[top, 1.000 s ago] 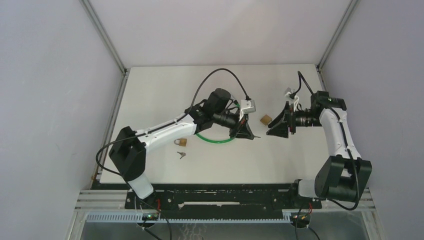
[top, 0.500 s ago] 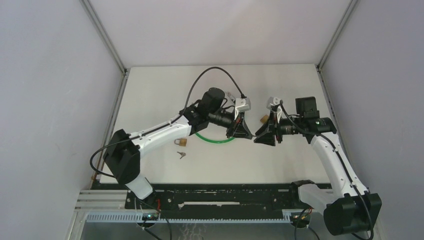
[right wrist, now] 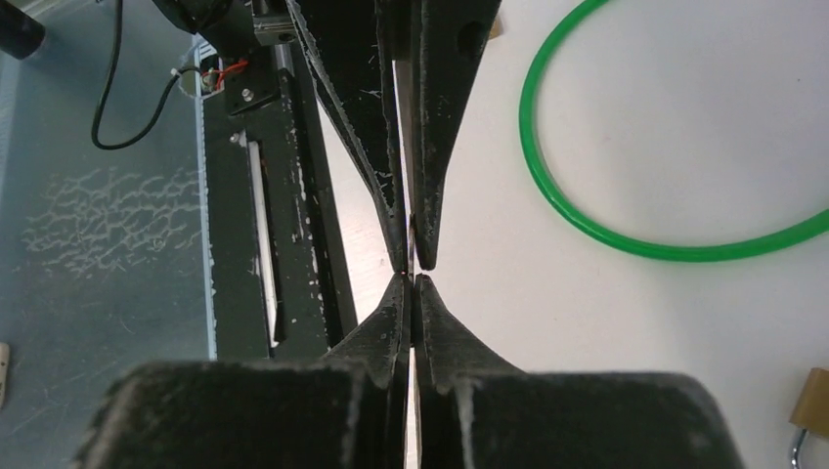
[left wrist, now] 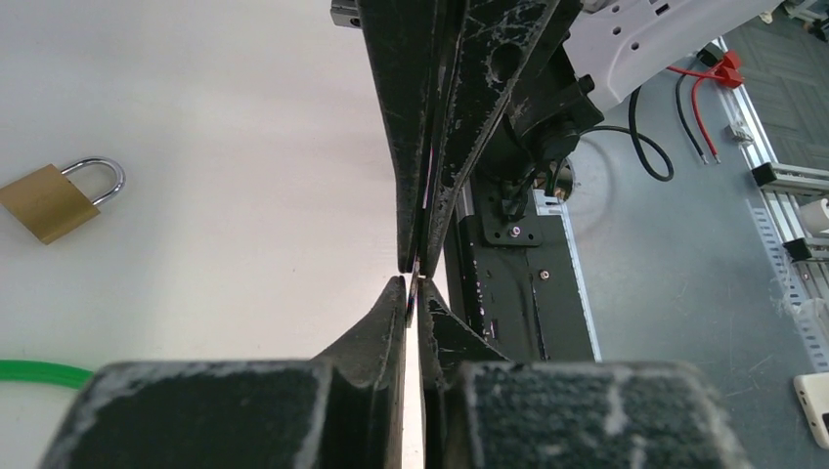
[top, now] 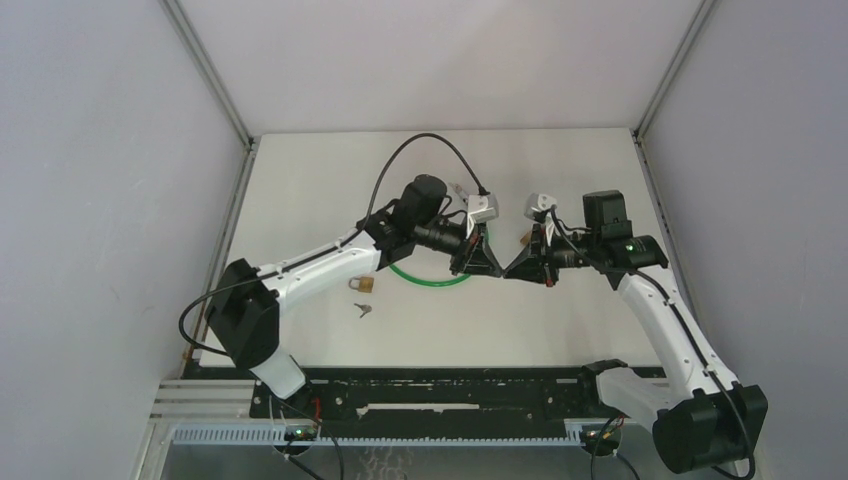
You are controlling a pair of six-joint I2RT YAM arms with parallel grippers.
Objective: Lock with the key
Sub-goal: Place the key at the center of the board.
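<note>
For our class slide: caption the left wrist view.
Left gripper and right gripper, shut, meet tip to tip; padlock lies apart.

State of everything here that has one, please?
left gripper: shut on thin metal piece.
right gripper: shut on the same piece, tip to tip.
thin metal piece: pinched by both grippers.
far padlock: lying flat, shackle looks closed.
near padlock: lying flat, shackle unclear.
loose key: on table, untouched.

left hand [left wrist: 412, 293] pinched closed | tips meeting right hand [left wrist: 419, 260] | padlock [left wrist: 59, 198] lying well apart, left
</note>
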